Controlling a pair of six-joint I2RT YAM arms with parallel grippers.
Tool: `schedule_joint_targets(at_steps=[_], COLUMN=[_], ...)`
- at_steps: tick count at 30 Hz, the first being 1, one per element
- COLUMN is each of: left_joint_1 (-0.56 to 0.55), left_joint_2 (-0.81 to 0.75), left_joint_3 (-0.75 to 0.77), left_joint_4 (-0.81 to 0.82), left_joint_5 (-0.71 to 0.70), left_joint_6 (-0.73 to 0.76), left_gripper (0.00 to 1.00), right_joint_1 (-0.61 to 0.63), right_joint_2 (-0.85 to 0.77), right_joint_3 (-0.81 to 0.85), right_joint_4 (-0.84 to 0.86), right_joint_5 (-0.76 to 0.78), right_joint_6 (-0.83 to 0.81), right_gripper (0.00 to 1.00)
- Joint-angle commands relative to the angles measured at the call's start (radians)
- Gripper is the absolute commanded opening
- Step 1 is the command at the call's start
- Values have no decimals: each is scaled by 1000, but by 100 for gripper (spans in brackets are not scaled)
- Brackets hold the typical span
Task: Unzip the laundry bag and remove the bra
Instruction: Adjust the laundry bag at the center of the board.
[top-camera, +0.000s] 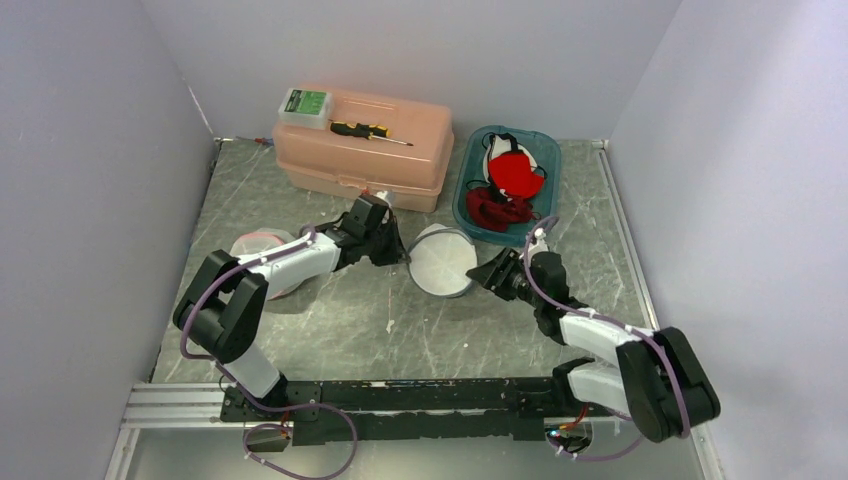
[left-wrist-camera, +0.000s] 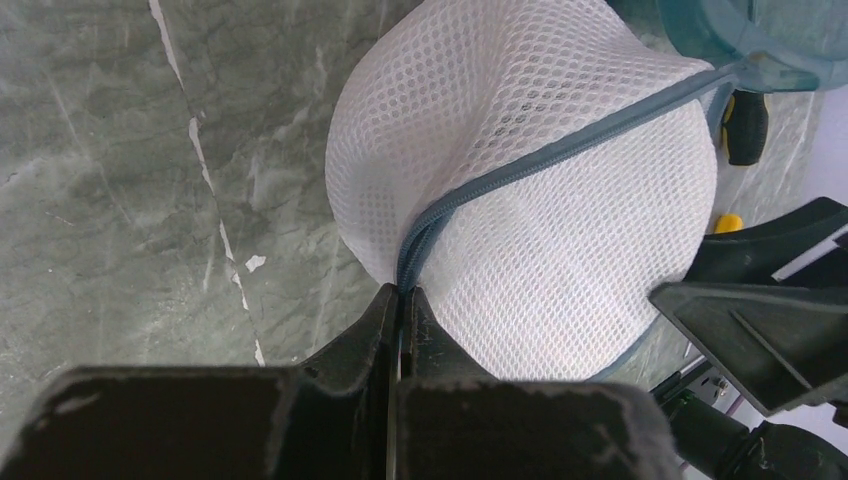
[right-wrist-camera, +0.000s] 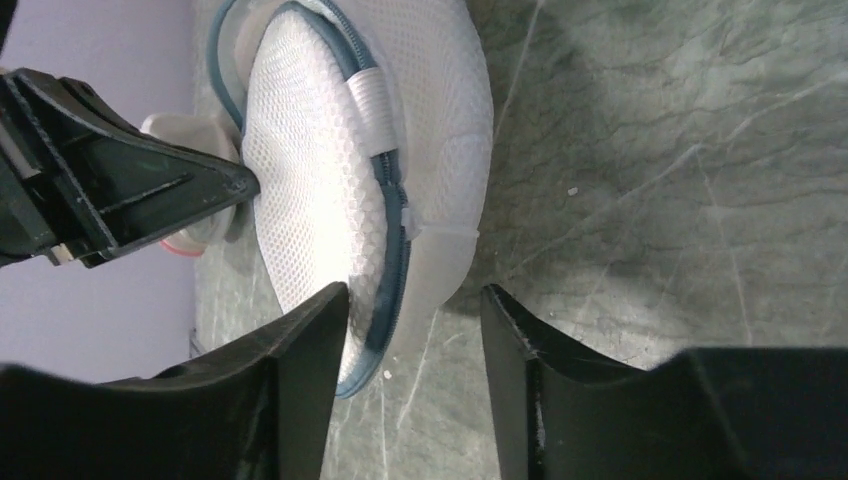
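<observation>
Two grippers flank the bag (top-camera: 444, 262) mid-table. The left gripper (left-wrist-camera: 402, 300) is pinched tight on its blue zip (left-wrist-camera: 560, 155). The right gripper (right-wrist-camera: 415, 300) is spread wide, jaws straddling the bag's zipped edge. Beyond stand a toolbox (top-camera: 365, 150) and a bin (top-camera: 466, 205) holding red cloth (top-camera: 515, 178).

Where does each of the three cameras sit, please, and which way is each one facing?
Top external: above and behind the arm bases, looking down over the table; both arms show whole, left pincer and right pincer at the laundry bag.
Left wrist: on the left arm, looking along its shut pincer at the bag's zipper; its two fingers show.
Right wrist: on the right arm, looking past its open fingers at the bag's edge.
Shared: both wrist views show the bag's zipper and the other arm's pincer.
</observation>
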Motion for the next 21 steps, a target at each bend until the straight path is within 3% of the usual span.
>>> schedule_joint_targets(at_steps=[1, 4, 11, 16, 21], left_joint_1=[7, 8, 7, -33, -147], left_joint_2=[-29, -46, -132, -284, -448], left_joint_3=[-13, -31, -110, -215, -275], left_joint_4=[42, 43, 35, 11, -100], left_joint_5=[21, 22, 47, 39, -51], left_joint_6=[-26, -35, -70, -118, -143], left_gripper=[3, 3, 3, 3, 3], right_joint_1=[-3, -1, 1, 15, 73], right_joint_2=[90, 138, 177, 37, -141], right_joint_3=[75, 106, 138, 167, 187], right_joint_4=[110, 137, 76, -245, -550], right_joint_5=[-56, -78, -163, -209, -191], right_joint_6=[8, 7, -30, -135, -215], right_gripper=[51, 40, 0, 0, 0])
